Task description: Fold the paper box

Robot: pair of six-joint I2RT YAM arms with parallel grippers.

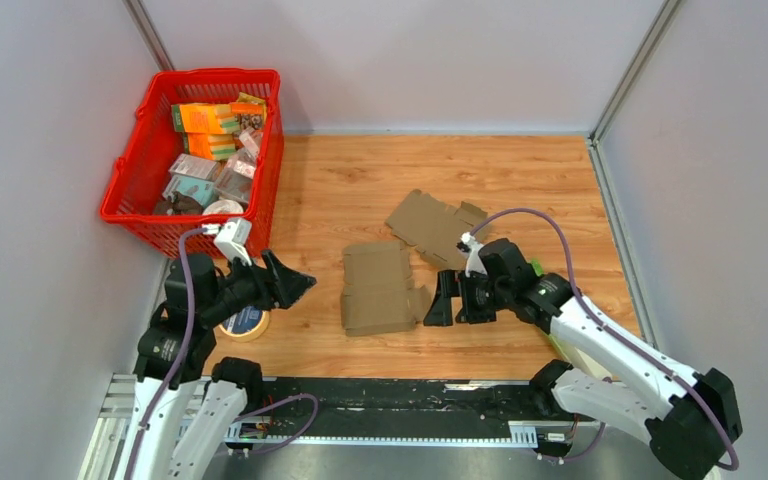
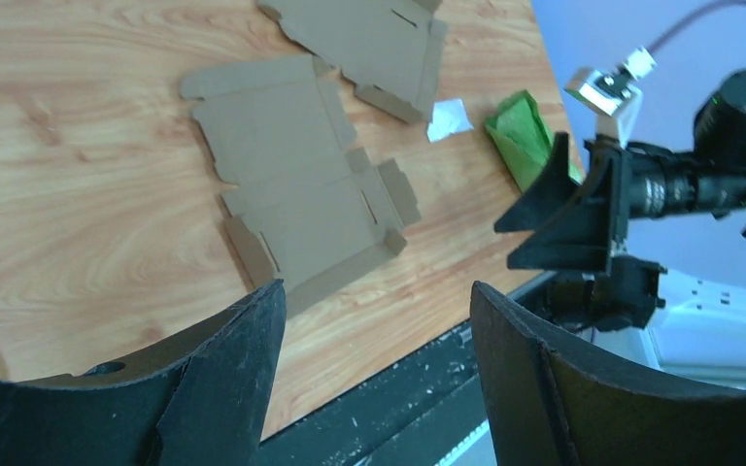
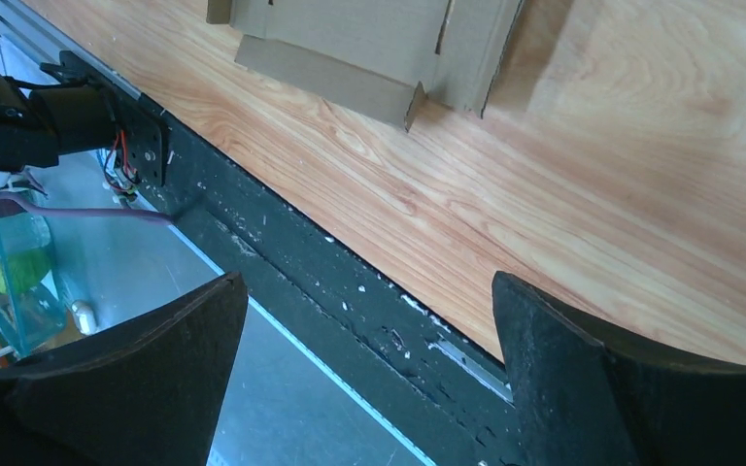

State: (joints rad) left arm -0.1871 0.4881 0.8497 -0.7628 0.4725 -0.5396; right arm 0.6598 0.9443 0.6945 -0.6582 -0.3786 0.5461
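"So where is the paper box [image 1: 375, 290]?"
"Flat and unfolded on the table [image 1: 340, 180], between the arms. A second blank [image 1: 435, 225] lies just behind it."
"And the grippers?"
"Left gripper [image 1: 300, 283] and right gripper [image 1: 445, 305] are both spread and empty. I'd pin one panel, then lift a side flap along its crease."
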